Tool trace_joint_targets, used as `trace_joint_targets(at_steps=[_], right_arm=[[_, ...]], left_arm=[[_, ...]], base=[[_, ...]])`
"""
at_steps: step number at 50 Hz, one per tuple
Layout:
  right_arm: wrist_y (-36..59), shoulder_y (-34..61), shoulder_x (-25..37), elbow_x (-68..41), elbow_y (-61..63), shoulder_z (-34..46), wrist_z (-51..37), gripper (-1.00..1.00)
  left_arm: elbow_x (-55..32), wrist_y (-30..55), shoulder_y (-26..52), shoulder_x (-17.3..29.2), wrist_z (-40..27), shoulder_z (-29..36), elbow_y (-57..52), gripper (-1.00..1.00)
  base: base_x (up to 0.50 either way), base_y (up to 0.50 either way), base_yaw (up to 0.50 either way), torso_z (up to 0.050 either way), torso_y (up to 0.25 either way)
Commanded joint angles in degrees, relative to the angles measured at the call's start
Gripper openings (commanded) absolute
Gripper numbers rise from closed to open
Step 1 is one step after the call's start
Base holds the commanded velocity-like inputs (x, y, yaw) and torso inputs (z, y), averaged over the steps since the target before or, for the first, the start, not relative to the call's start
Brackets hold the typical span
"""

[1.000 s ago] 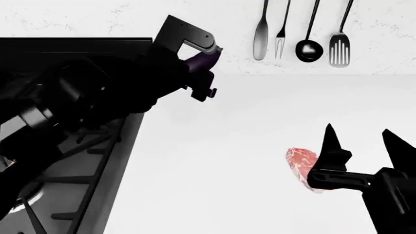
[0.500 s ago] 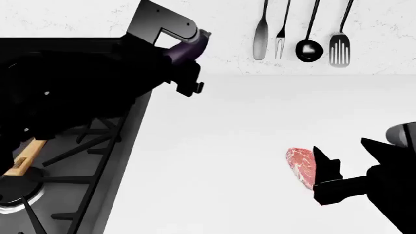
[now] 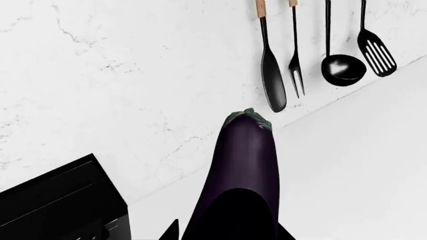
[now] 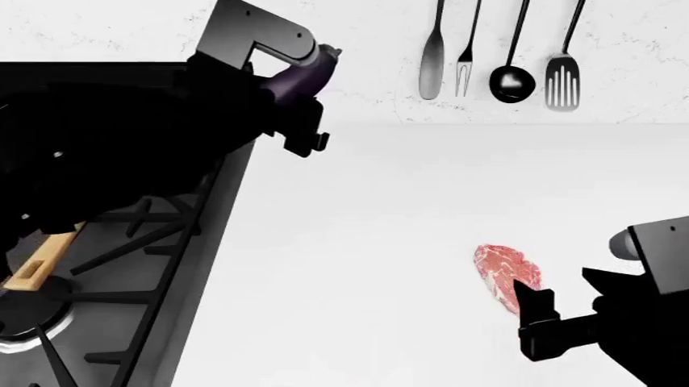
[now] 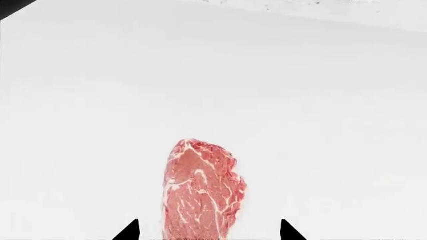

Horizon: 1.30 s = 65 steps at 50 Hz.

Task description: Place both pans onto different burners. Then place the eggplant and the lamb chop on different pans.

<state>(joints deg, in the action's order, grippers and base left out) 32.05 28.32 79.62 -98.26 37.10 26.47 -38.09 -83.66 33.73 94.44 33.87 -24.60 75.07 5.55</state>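
My left gripper [image 4: 289, 87] is shut on the dark-purple eggplant [image 4: 309, 69], held in the air over the stove's right edge near the back wall. The wrist view shows the eggplant [image 3: 243, 165] sticking out from between the left gripper's [image 3: 230, 235] fingers, stem end forward. The lamb chop [image 4: 499, 271] lies flat on the white counter. My right gripper [image 4: 567, 300] is open just on its near side, a fingertip either side of the lamb chop's [image 5: 200, 190] near end, apart from it. One pan's light wooden handle [image 4: 39, 262] shows over a burner [image 4: 19, 321]; the pans' bodies are hidden behind my left arm.
The black stove with its cast-iron grates [image 4: 145, 258] fills the left of the head view. Several black utensils [image 4: 501, 52] hang on the marble back wall. The white counter [image 4: 409, 201] stretches from the stove to the right.
The left arm carried the eggplant left and up, toward the stove, uncovering the wooden handle. The right gripper drew back toward me and lower; the lamb chop stayed put.
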Motion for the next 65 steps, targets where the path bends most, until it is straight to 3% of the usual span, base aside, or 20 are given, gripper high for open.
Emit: trace_joint_targets(at_steps=[1,8,22,36,52,65], right_arm=[[4.09,1.95,-4.86,1.03,-3.00,1.86,0.34,1.00],[3.66,1.30,-6.90,1.53,-4.18,2.52,1.03,1.00],[-6.22,-8.31,-4.20,4.42,-4.54,1.86,3.57,1.00],[-2.70,-5.27,-9.70,6.99,-7.32,3.79,5.53,1.00],[-6.78,-9.61,-8.16,7.85,-8.35,3.13,4.78,1.00],[-5.73,-9.63,-11.18,9.47,-10.81,4.76,5.68,1.00]], left_arm=[[0.01,-0.59,-0.25,0.02,-0.10,-0.36,0.84,-1.00],[0.18,-0.58,-0.55,-0.09,0.08,-0.25,1.36,-1.00],[0.90,-0.61,-0.62,-0.49,0.78,-0.06,2.04,-1.00],[1.03,-0.54,-0.75,-0.40,1.19,-0.14,2.30,-1.00],[1.58,-0.94,-1.08,-0.61,1.71,-0.22,2.85,-1.00],[1.91,-1.40,-1.65,-0.49,1.90,-0.34,2.99,-1.00]], base=[[0.00,0.00,0.00,0.000,0.010],[0.00,0.00,0.00,0.000,0.000],[0.00,0.00,0.00,0.000,0.000],[0.00,0.00,0.00,0.000,0.001],[0.00,0.00,0.00,0.000,0.000],[0.00,0.00,0.00,0.000,0.000]])
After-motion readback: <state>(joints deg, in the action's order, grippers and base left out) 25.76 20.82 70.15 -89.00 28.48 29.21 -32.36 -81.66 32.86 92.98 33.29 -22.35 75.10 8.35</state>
